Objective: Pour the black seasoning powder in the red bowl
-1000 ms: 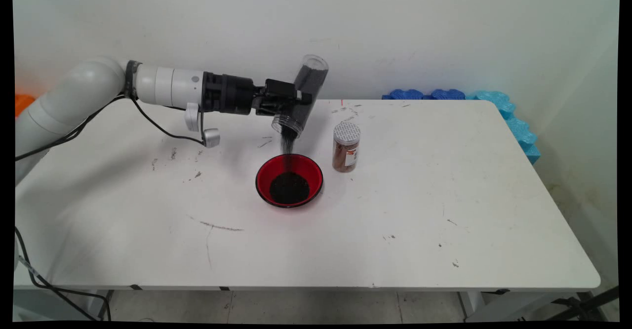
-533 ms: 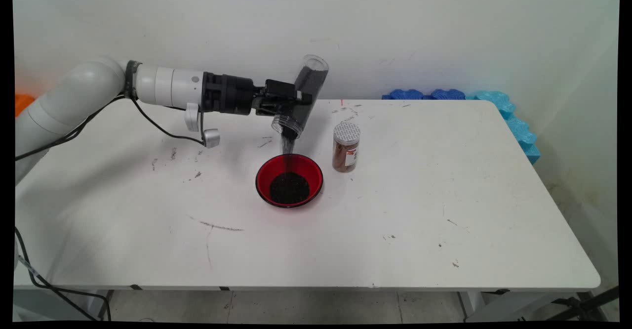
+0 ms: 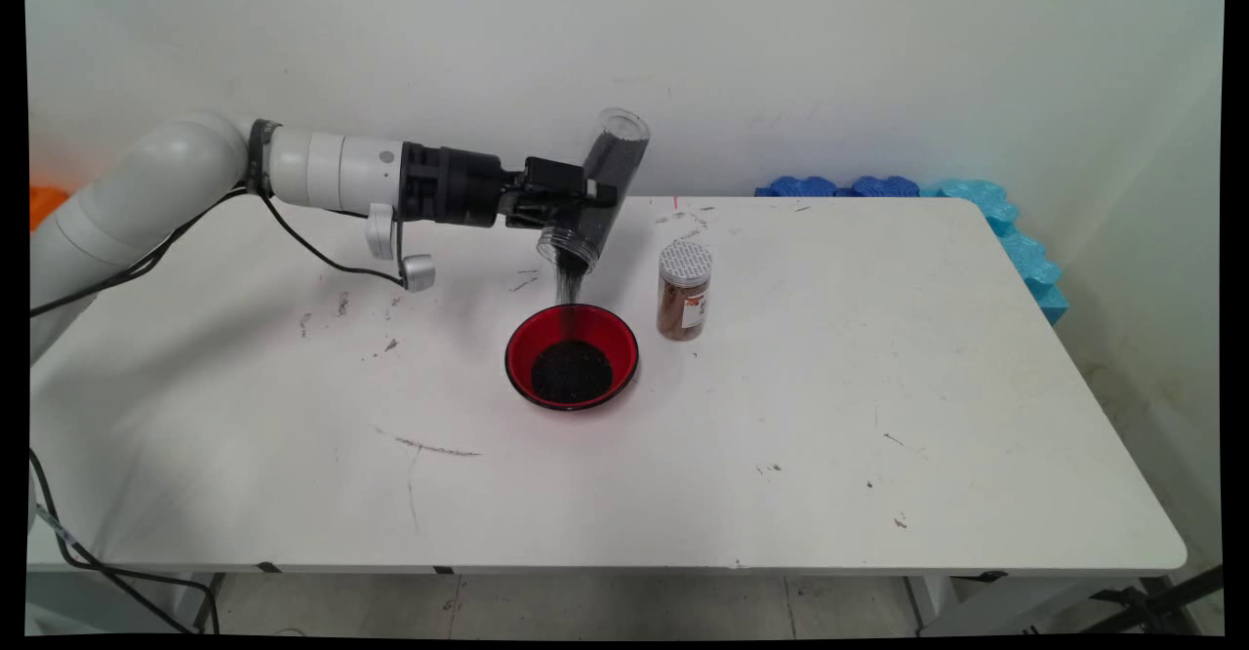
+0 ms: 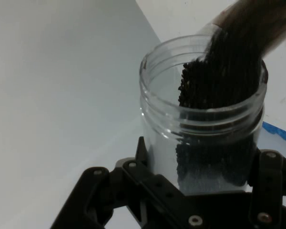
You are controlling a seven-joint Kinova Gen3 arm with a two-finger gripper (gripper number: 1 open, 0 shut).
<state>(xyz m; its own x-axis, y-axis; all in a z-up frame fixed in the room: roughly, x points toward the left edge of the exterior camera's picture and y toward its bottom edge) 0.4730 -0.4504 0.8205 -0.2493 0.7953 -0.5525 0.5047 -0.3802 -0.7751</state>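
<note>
end effector (image 3: 585,203) clamped on tipped clear jar (image 3: 597,191); black grains (image 3: 569,287) streaming into red bowl (image 3: 572,369); steeper tilt could overshoot onto the desk (image 3: 878,386)

two jars (image 3: 605,191) (image 3: 684,291), one red bowl (image 3: 572,356), one table (image 3: 878,386).

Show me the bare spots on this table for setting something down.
Bare: the wide right half of the table beyond the brown spice jar, and the near strip in front of the red bowl. Crowded: the centre, where the gripper tips a clear jar of black grains over the bowl.
</note>
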